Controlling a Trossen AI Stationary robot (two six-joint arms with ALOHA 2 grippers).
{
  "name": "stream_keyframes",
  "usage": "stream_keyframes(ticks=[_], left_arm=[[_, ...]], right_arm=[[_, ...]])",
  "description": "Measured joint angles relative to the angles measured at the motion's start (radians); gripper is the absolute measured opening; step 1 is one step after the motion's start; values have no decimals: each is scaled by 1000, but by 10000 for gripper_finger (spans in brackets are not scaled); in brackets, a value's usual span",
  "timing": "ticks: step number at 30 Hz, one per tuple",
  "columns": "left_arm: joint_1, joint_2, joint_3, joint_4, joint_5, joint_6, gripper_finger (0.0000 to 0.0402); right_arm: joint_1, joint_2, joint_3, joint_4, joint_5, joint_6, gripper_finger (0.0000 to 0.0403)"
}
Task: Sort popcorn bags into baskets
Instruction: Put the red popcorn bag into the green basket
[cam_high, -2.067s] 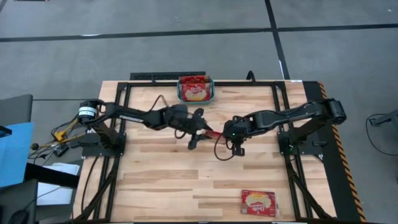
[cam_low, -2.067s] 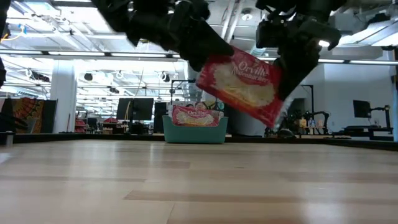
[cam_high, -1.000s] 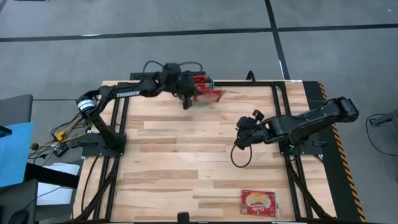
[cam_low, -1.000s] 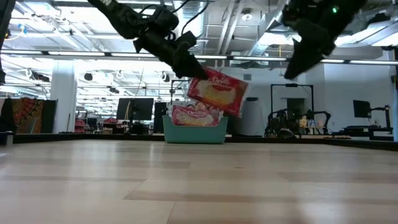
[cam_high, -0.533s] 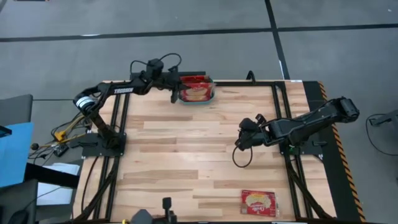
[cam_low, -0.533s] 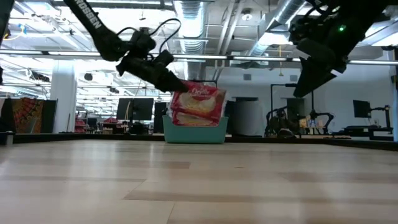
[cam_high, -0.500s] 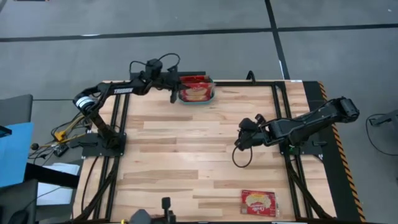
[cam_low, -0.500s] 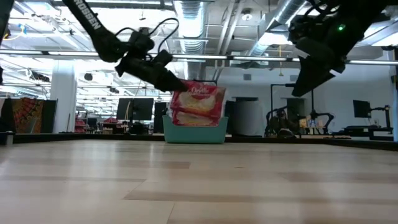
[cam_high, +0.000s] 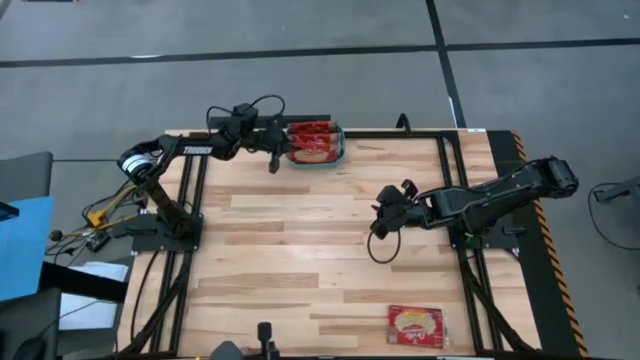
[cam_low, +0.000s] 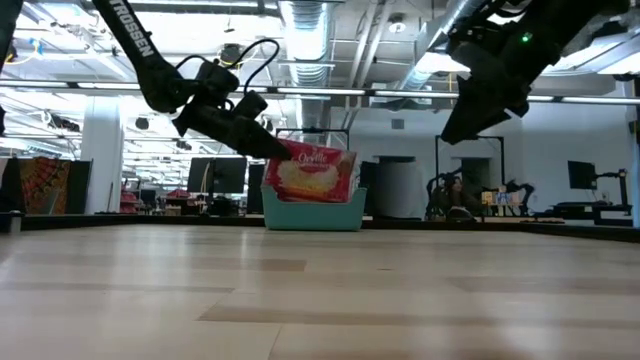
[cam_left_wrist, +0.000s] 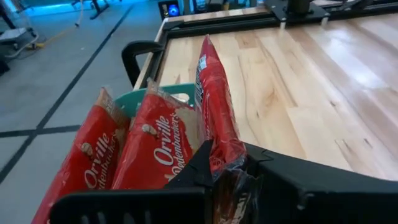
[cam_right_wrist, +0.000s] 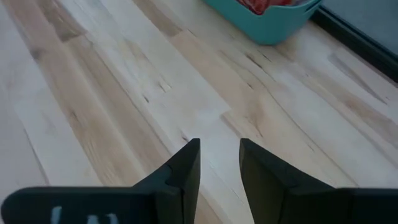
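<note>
Popcorn bag (cam_low: 314, 172) lower over basket (cam_low: 313, 210)

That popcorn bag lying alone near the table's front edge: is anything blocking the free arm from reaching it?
Nothing visible does. The popcorn bag lies alone on bare table, and the open right gripper hangs mid-table with only wood between them.

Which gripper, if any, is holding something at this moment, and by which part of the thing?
The left gripper pinches a red popcorn bag by one end edge, over the teal basket. The right gripper is open and holds nothing.
</note>
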Motion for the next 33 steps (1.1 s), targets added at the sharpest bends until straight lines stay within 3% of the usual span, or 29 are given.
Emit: stream_keyframes(ticks=[8, 18, 25, 33], left_arm=[[-51, 85, 0, 57, -149, -64, 14], [-54, 96, 0, 28, -284, -88, 67], [-67, 94, 1, -51, -413, -14, 105], [-100, 72, 1, 1, -419, -7, 137]], right_arm=[[-5, 1, 16, 7, -11, -18, 130], [5, 1, 36, -2, -29, -40, 133], [-5, 1, 36, 0, -29, -40, 137], [-4, 1, 36, 3, -30, -35, 137]])
